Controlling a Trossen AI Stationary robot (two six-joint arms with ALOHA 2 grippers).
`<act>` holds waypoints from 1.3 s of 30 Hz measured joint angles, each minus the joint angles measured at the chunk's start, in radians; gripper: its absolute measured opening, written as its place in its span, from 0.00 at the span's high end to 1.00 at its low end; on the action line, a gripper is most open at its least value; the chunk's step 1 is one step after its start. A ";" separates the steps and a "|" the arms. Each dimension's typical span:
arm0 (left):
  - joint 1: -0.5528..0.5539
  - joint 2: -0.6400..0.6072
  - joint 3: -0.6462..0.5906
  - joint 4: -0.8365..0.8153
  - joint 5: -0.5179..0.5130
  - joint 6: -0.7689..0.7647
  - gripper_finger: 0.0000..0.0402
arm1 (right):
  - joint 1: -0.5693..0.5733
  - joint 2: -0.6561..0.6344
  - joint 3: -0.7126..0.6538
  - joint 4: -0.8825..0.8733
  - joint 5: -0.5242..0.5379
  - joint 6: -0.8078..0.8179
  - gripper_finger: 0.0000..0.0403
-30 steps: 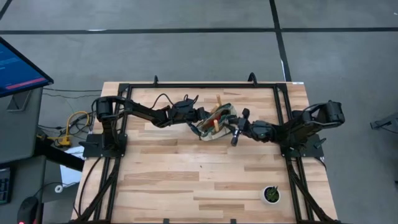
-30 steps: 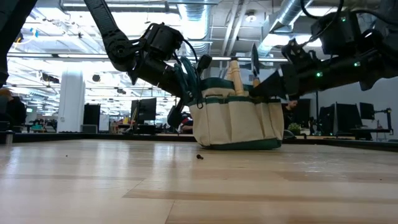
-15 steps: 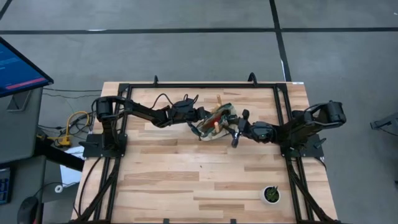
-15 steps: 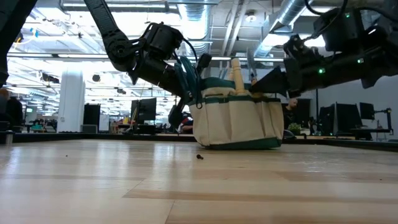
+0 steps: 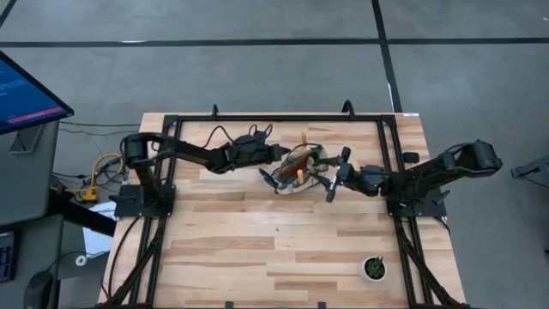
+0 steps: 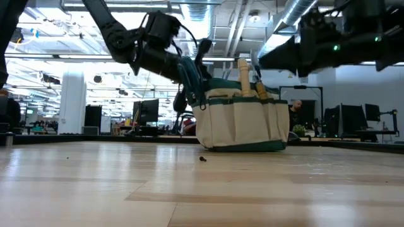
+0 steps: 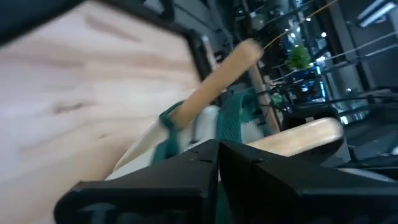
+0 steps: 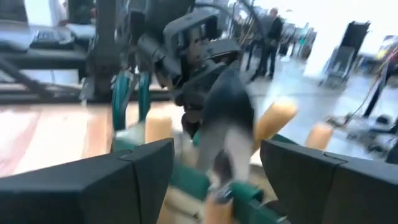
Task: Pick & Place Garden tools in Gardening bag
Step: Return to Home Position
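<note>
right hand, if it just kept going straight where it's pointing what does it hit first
Probably the beige fabric bag with green trim: the open right hand points at its side, where light wooden handles stick up. The left hand, gripping its strap, lies beyond; depth is unclear.

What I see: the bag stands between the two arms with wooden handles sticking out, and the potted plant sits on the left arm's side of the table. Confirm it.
Wrong on one point: the high view shows the potted plant on the right arm's side of the table, near a corner. The bag does stand between the two arms with wooden handles sticking out.
</note>
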 joint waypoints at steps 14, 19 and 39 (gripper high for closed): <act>0.038 -0.262 -0.002 -0.251 -0.072 0.214 1.00 | -0.008 -0.203 0.183 -0.102 0.142 -0.242 0.55; 0.038 -0.369 -0.003 -0.353 -0.126 0.285 1.00 | -0.037 -0.118 0.410 -0.465 0.134 -0.236 0.69; 0.035 -0.578 -0.002 -0.518 -0.191 0.388 1.00 | -0.029 0.010 0.559 -0.910 0.036 -0.053 0.99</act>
